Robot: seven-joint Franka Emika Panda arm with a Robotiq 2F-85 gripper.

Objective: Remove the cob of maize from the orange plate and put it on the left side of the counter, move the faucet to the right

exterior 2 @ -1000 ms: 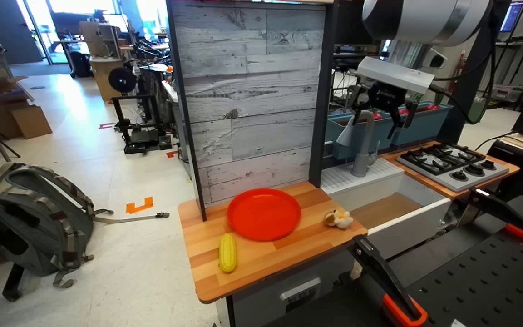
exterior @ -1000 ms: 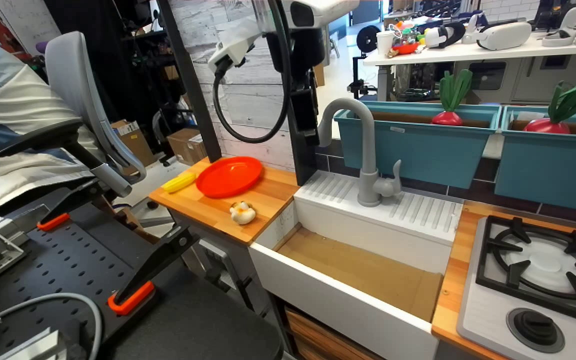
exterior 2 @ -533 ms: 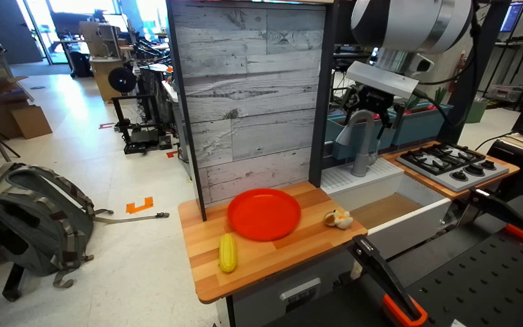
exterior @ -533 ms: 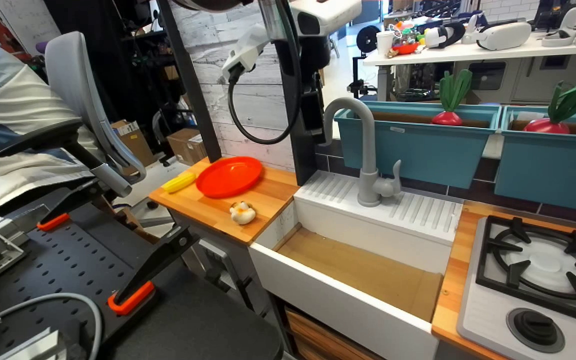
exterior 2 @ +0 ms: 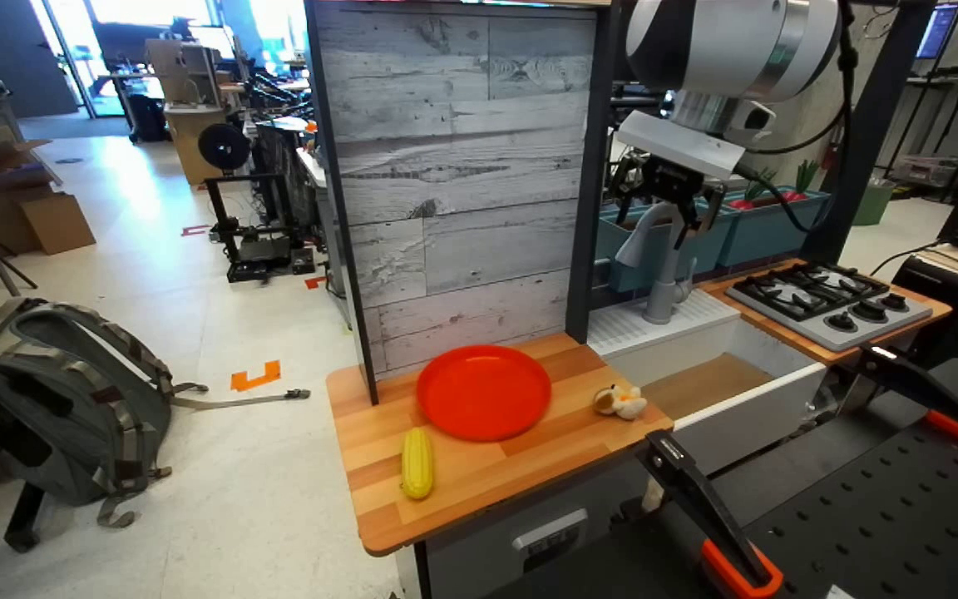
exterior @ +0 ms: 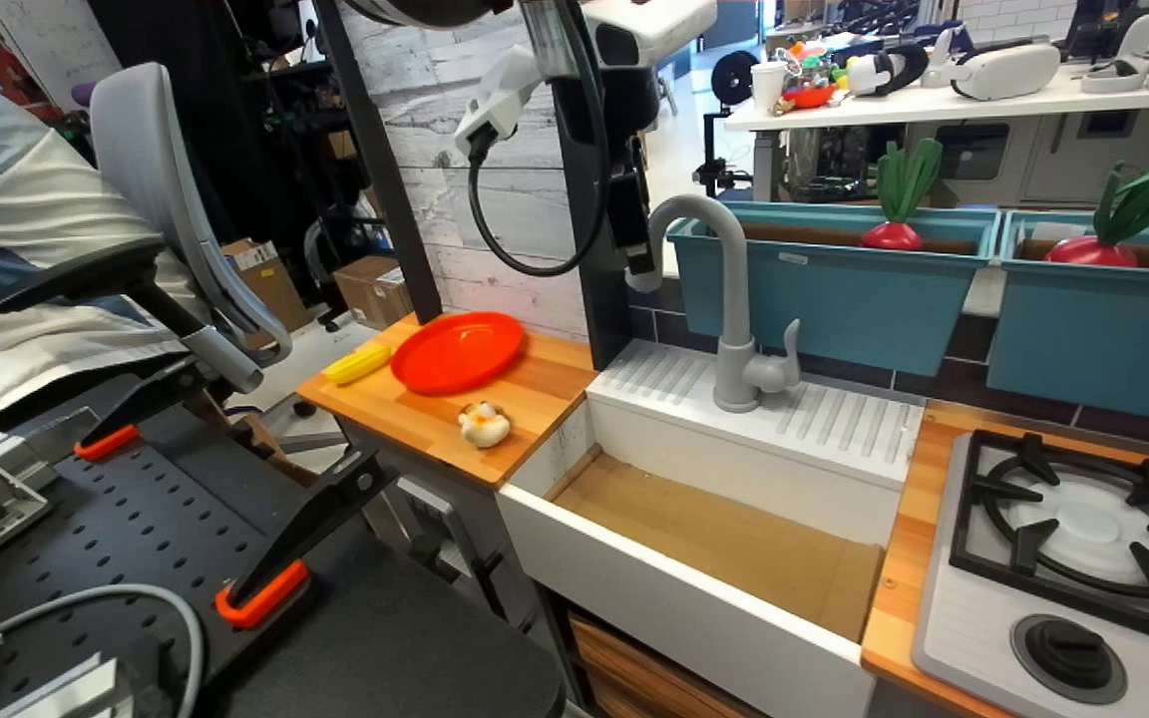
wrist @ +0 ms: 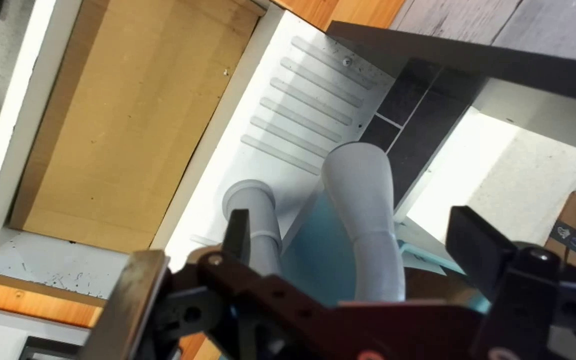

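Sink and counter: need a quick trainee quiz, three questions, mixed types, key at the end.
1. True or false: the cob of maize lies on the wooden counter, off the orange plate.
2. In the wrist view, the gripper is: A) shut; B) open, the gooseneck faucet spout showing between its jaws; C) hidden.
3. Which lies nearer the sink: cob of maize or orange plate?
Key: 1 true; 2 B; 3 orange plate.

You have the yellow cob of maize [exterior 2: 417,464] lying on its side on the light brown wooden counter [exterior 2: 479,472], just beside the orange plate [exterior 2: 484,393], which is round, shallow and sits level. Your matte grey faucet [exterior: 735,299] stands upright, its arched spout [wrist: 360,182] directed left in both exterior views.
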